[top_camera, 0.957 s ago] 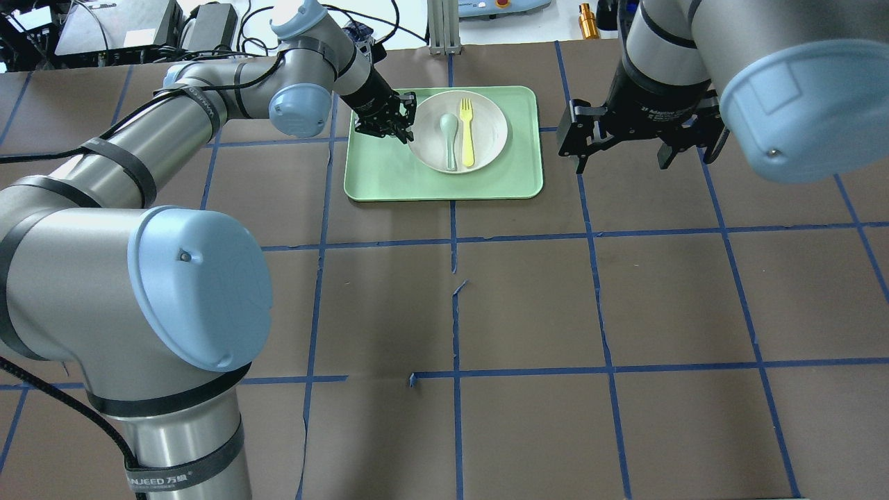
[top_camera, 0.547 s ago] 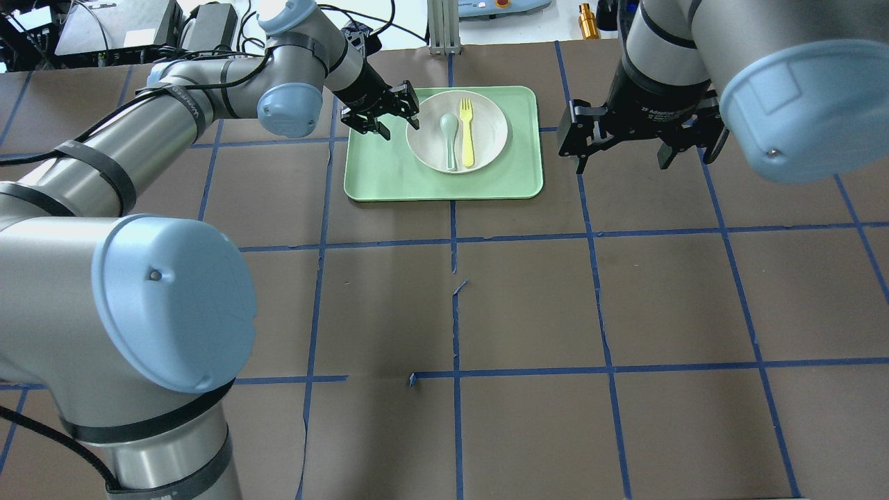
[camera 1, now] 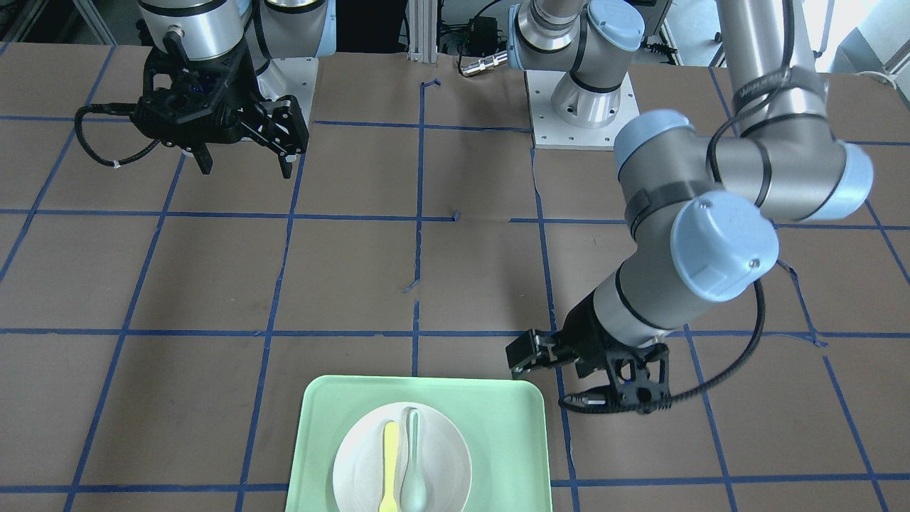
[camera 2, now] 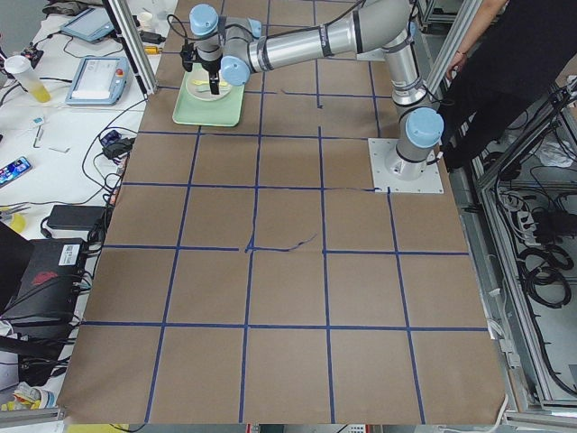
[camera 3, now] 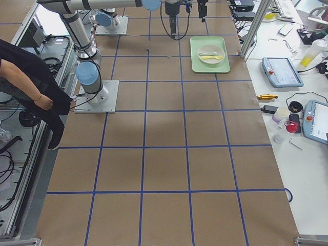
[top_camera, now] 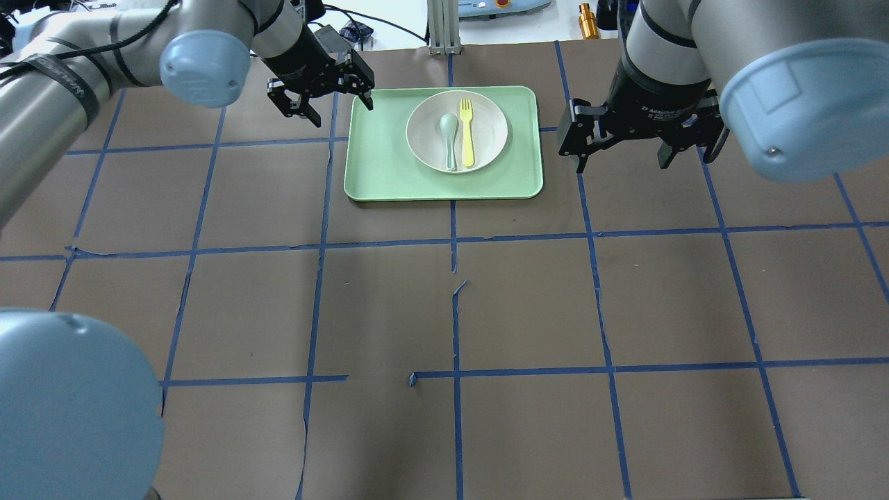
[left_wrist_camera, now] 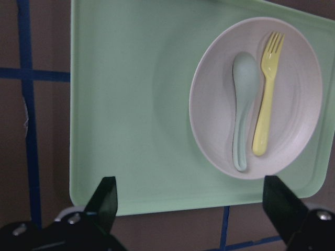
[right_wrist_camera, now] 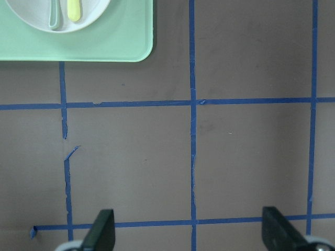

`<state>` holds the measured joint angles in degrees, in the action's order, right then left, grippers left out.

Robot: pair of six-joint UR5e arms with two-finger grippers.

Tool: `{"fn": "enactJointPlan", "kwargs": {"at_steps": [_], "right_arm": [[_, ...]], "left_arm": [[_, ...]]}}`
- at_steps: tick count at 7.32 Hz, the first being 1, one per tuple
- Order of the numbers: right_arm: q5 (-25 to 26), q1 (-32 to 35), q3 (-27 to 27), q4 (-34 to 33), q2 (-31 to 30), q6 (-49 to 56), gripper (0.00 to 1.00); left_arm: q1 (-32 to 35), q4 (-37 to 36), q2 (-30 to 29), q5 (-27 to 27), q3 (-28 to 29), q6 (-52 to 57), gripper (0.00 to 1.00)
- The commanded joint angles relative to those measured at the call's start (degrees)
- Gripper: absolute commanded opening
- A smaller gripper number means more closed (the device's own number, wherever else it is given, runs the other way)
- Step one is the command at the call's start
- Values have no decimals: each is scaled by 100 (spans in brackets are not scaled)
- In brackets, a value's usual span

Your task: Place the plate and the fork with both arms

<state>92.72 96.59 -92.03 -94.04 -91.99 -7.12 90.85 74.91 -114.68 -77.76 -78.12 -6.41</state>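
The off-white plate [top_camera: 486, 125] sits in the pale green tray [top_camera: 378, 167], with the yellow fork [top_camera: 467, 132] lying in it beside a grey-green spoon [top_camera: 450, 139]. My left gripper [top_camera: 343, 114] is open and empty, hovering over the tray's far left corner, apart from the plate. In the left wrist view the plate [left_wrist_camera: 298, 110], fork [left_wrist_camera: 266, 94] and tray [left_wrist_camera: 131, 104] lie ahead of the open left gripper [left_wrist_camera: 191, 204]. My right gripper [top_camera: 621, 167] is open and empty over the bare table, right of the tray. The right wrist view shows the tray's corner [right_wrist_camera: 104, 44].
The table is brown paper with a blue tape grid. Cables, boxes and a metal post stand beyond the far edge. An operator stands by the robot's base in the side views.
My left gripper was shut at the plate's left rim, has opened and pulled back left to the tray's far left corner. The plate, fork and right arm have not moved.
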Motion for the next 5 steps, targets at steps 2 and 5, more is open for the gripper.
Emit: {"fn": "enactJointPlan", "kwargs": {"at_steps": [2,5], "right_arm": [[-8,0,-8,0,-4,0,100],[-8,0,-16,0,-12,0,100]], "left_arm": [[3,1394,1348,-1047,-185,308,100],[12,1298,2351,-1022,-1160,132,100]]}}
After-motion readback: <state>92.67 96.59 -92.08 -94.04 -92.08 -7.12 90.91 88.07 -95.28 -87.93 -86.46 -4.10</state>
